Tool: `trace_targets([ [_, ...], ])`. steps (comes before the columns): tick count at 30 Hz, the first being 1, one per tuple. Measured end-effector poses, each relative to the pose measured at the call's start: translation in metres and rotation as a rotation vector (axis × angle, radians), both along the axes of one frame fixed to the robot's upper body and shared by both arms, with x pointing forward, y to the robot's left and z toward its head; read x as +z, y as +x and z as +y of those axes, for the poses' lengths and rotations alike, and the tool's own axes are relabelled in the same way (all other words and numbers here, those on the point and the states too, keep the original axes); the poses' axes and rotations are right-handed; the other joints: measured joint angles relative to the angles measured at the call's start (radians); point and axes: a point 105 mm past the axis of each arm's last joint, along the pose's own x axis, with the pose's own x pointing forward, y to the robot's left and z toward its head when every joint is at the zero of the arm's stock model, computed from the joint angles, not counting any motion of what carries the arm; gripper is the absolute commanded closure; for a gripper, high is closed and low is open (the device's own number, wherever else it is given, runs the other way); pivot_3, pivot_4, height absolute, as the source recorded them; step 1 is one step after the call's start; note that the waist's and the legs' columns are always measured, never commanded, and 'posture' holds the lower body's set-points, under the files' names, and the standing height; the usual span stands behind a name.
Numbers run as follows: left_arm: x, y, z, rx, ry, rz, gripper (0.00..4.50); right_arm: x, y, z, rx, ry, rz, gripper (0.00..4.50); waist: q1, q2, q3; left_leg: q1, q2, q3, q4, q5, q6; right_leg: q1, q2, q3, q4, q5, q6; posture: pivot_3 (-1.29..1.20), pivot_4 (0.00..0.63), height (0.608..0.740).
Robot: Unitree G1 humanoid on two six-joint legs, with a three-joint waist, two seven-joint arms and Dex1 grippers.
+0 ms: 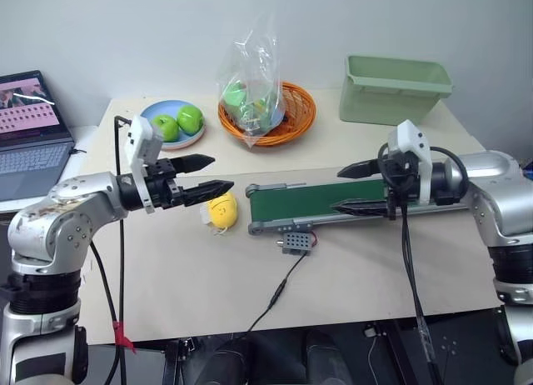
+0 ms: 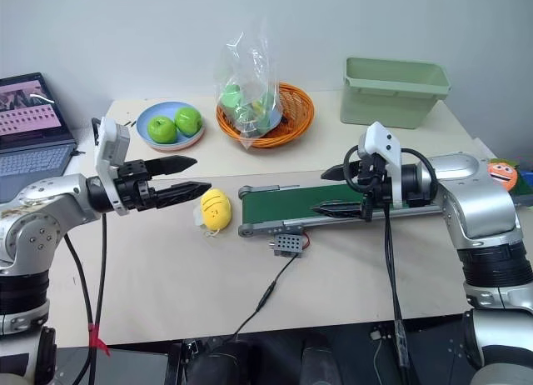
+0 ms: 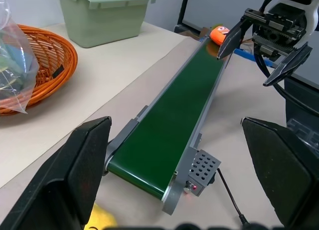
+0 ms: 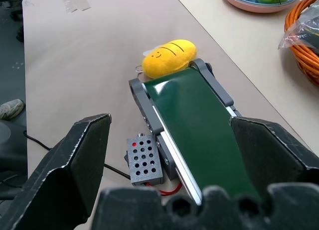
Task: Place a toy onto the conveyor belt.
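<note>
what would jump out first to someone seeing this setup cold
The dark green conveyor belt runs across the middle of the table, with both grippers hovering open-jawed: the left gripper off the belt's left end, the right gripper over the belt. A yellow plush toy lies at the belt's near roller, and the orange toy sits on the far end.

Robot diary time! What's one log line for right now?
left claw: open, empty | right claw: open, over belt | orange toy: on belt's far end | belt: holds orange toy

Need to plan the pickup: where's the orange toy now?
The orange toy lies on the conveyor belt's right end, behind the right gripper.
</note>
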Motion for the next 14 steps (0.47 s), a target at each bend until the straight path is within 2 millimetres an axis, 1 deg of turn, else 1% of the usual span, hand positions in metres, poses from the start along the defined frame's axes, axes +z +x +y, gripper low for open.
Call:
trace_targets([
  [14, -0.0025, -0.0065, -0.0058, -0.029, 0.009, 0.010, 0.03, -0.0008, 0.0001, 0.0027, 0.007, 0.010, 0.002, 0.00, 0.000, 0.000, 0.000, 0.000, 0.000, 0.000, 0.000, 0.000, 0.000, 0.000, 0.000, 0.000, 0.000, 0.000, 0.000, 0.00, 0.150, 0.740],
])
